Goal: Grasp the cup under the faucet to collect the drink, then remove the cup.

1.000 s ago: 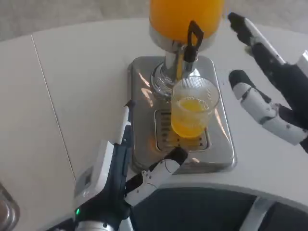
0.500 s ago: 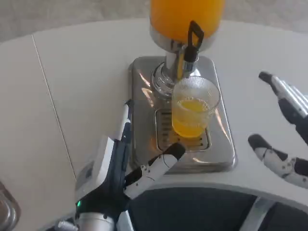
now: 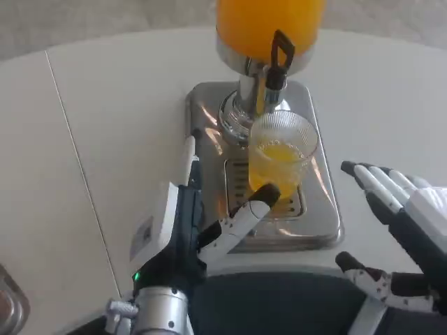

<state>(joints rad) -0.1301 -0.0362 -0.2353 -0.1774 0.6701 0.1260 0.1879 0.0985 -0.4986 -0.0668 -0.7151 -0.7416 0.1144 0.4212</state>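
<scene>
Fingers (image 3: 241, 223) of the left hand (image 3: 185, 234) are spread, one tip just beside the glass cup (image 3: 281, 159); nothing is held. Right hand (image 3: 401, 230) is spread apart, empty.

White table (image 3: 105, 91), curved near edge, thin dark seam (image 3: 73, 153) running from far left toward near edge. Carries steel dispenser base (image 3: 209, 118), roughly centre, shiny, rounded corners. On base: chrome column (image 3: 241, 115), slotted drip grate (image 3: 237, 185), ribbed clear cup (image 3: 281, 159) standing upright on grate, part full of orange drink. Orange tank (image 3: 269, 21) above column, black tap lever (image 3: 279, 52) over cup. Bottom-left corner: part of a glassy round thing (image 3: 8, 307), cut off by frame, cannot tell what. Beyond far edge: grey floor (image 3: 84, 17).
</scene>
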